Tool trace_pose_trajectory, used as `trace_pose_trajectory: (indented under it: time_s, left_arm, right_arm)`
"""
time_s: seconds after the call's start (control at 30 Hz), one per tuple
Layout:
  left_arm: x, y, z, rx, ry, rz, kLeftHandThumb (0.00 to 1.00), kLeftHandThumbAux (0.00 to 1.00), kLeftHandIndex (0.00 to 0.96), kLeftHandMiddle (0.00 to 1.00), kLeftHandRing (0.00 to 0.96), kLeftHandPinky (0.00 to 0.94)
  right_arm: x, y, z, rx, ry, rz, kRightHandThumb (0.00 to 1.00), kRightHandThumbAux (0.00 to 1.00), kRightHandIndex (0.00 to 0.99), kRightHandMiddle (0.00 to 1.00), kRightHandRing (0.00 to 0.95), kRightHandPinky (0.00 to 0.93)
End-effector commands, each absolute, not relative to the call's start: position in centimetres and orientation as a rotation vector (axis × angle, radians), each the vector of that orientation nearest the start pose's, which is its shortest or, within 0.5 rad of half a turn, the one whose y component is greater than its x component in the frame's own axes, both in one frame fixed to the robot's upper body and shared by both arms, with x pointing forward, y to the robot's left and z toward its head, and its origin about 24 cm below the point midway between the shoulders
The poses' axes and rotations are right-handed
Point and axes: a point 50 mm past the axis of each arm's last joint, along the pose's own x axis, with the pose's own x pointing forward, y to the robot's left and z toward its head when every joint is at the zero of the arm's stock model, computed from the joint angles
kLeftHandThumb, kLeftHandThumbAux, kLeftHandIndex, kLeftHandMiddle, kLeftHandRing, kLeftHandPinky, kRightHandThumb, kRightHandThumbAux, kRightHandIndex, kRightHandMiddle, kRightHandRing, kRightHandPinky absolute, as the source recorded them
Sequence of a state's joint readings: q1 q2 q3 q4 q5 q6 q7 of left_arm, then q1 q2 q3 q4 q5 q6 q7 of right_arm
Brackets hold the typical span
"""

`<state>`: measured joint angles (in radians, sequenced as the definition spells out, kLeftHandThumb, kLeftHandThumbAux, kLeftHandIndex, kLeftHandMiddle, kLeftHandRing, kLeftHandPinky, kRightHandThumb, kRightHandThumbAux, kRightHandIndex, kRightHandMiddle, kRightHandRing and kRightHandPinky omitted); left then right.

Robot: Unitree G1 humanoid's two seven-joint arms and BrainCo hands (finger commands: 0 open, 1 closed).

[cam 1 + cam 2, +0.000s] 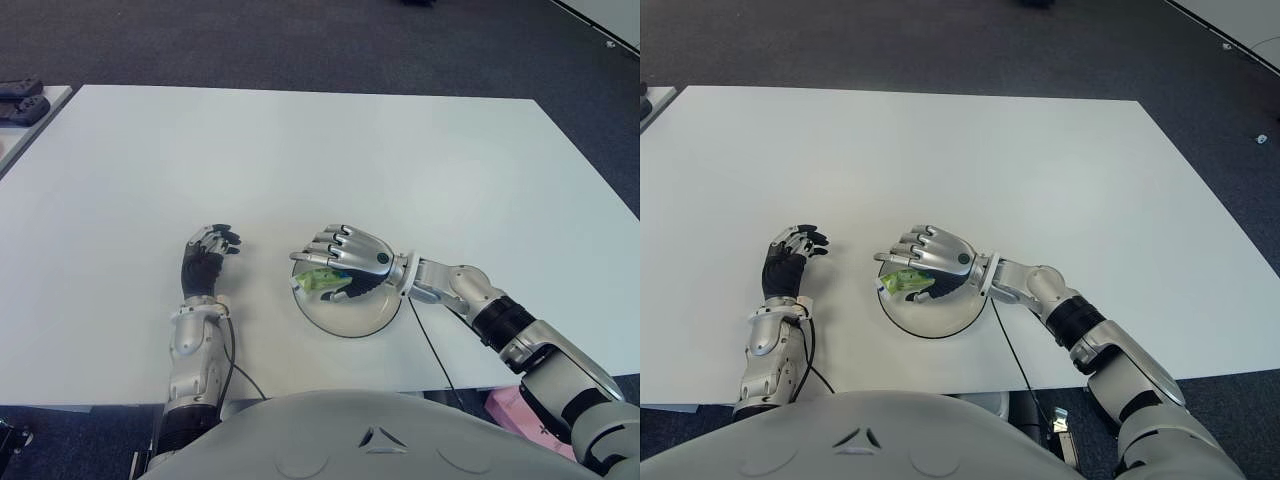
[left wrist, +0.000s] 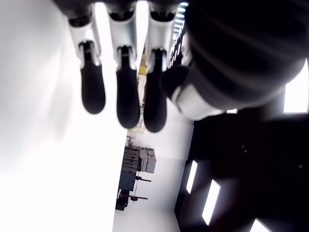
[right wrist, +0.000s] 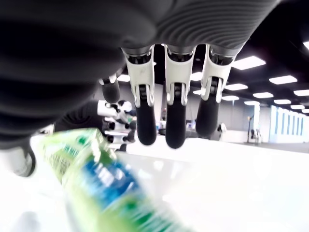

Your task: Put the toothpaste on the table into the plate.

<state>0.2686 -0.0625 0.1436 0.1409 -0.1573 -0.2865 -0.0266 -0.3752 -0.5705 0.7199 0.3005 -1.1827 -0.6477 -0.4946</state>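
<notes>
A green and blue toothpaste tube (image 1: 322, 282) lies at the left part of the round white plate (image 1: 360, 322), near the table's front edge. My right hand (image 1: 345, 255) hovers palm-down right over the tube and covers only its right end. In the right wrist view its fingers (image 3: 175, 121) stretch straight out above the toothpaste (image 3: 96, 183), not curled around it, and the thumb sits beside the tube. My left hand (image 1: 208, 255) shows to the left of the plate on the white table (image 1: 300, 150), fingers (image 2: 118, 96) relaxed and holding nothing.
A thin black cable (image 1: 428, 345) runs from the right wrist over the table's front edge. Dark objects (image 1: 20, 100) sit on a second table at the far left. Wide bare tabletop lies beyond both hands.
</notes>
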Motion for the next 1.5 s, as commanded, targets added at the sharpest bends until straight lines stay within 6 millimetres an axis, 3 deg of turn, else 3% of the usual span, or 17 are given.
trace_pose_trajectory:
  time_s: [0.03,0.5,0.97,1.23,1.5]
  left_arm:
    - [17.8,18.9,-2.8,-0.184,0.138,0.259,0.708,0.726,0.428,0.514,0.501,0.482]
    - [17.9,18.8,-2.8,-0.184,0.158,0.267,0.709,0.726,0.427,0.506,0.505,0.478]
    - [17.9,18.9,-2.9,-0.166,0.149,0.252,0.709,0.726,0.427,0.512,0.501,0.469]
    - [17.8,18.9,-2.9,-0.161,0.149,0.251,0.709,0.727,0.427,0.510,0.500,0.476]
    - [17.8,19.0,-2.9,-0.172,0.148,0.249,0.708,0.727,0.427,0.510,0.499,0.468]
  right_arm:
    - [23.5,-9.6,2.9,-1.404,-0.984,0.867,0.279,0.379,0.000,0.000,0.000,0.000]
    - [23.9,-10.3,4.4,-1.351,-0.963,0.788,0.119,0.422,0.000,0.000,0.000,0.000]
    - [24.5,-11.5,5.6,-1.171,-0.885,0.600,0.135,0.422,0.000,0.000,0.000,0.000]
    - [24.5,-12.8,5.5,-0.868,-0.716,0.408,0.120,0.552,0.000,0.000,0.000,0.000]
    - [24.0,-13.7,5.6,-0.662,-0.647,0.208,0.087,0.739,0.043,0.054,0.043,0.127]
